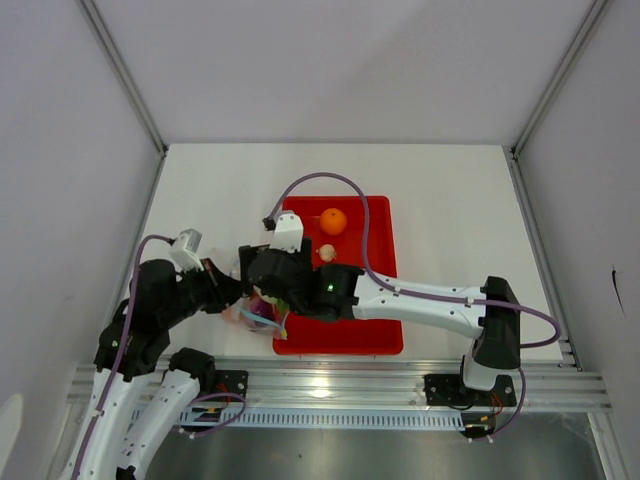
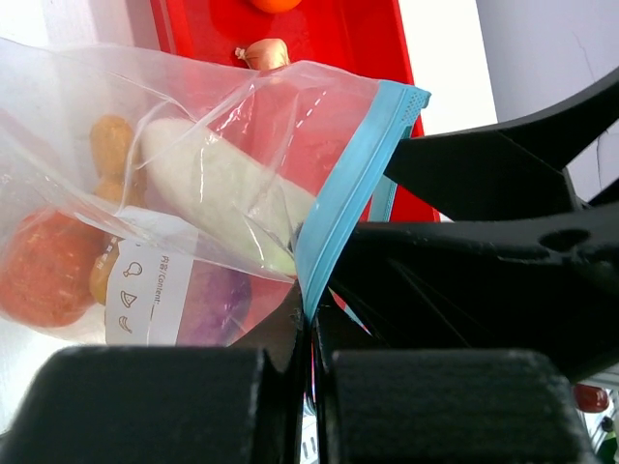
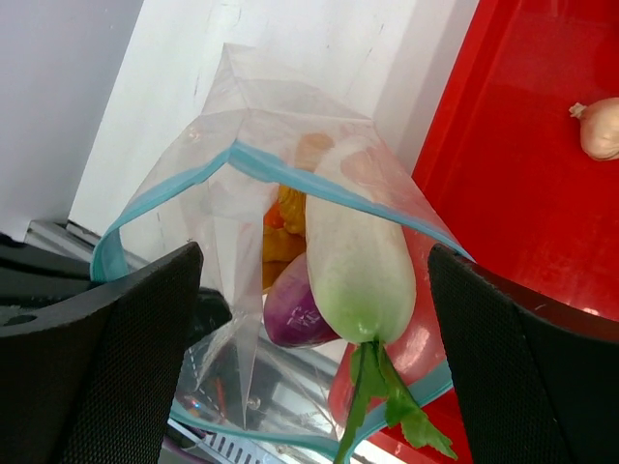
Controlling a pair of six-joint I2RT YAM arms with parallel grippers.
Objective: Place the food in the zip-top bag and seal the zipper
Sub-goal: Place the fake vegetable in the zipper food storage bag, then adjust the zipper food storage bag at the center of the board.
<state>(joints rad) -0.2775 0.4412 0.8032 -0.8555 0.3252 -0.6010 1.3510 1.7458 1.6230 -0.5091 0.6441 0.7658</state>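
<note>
The clear zip-top bag is held up at the red tray's near left corner, mouth open. My left gripper is shut on its blue zipper strip. Inside lie the white radish with its green stem poking out of the mouth, the purple onion, the yellow ginger and the pumpkin. My right gripper is open, with a finger on each side of the radish's stem end. The orange and garlic lie on the tray.
White walls close in the table on the left, right and back. A metal rail runs along the near edge. The right arm's purple cable arcs over the tray. The right arm lies across the tray's near half.
</note>
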